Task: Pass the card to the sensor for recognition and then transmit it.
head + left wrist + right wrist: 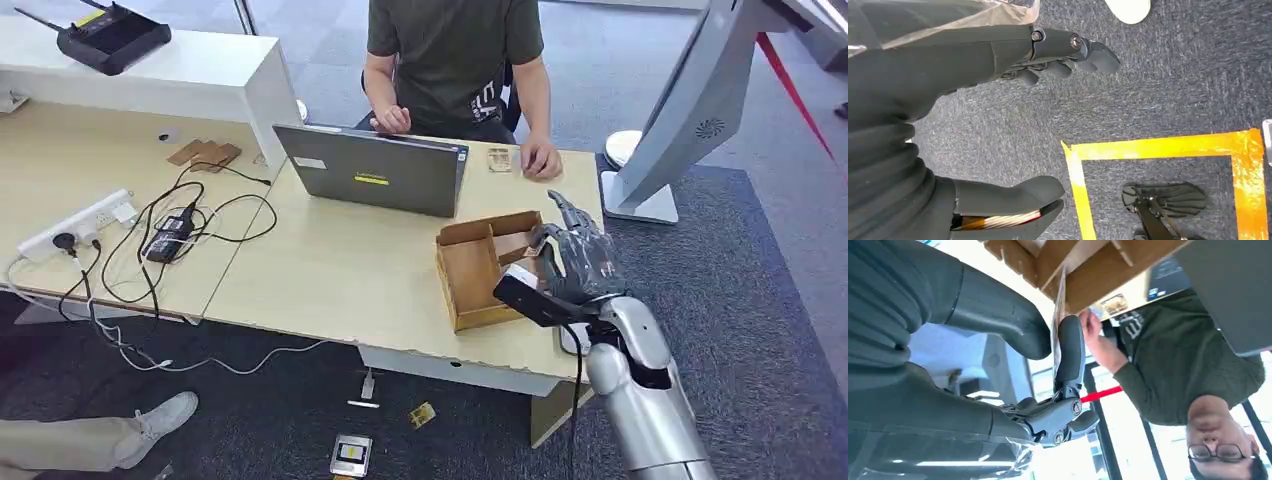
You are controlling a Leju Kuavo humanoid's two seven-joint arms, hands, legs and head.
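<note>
Right hand [578, 262] sits over the right side of the brown partitioned cardboard box [470, 272] on the pale wooden desk [330, 280], thumb and a dark finger [1070, 347] pinching a thin flat card [1058, 322] edge-on just above the box. Left hand [998, 70] hangs over grey carpet [1158, 95], fingers open, holding nothing. A person in a dark green shirt [455, 50] sits behind the grey laptop [375, 170].

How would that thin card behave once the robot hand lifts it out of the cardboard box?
The card looks thin and flat, so probably light and fairly stiff. Pinched edge-on in the right robot hand over the cardboard box, it could slip or twist if the hold loosens.
</note>
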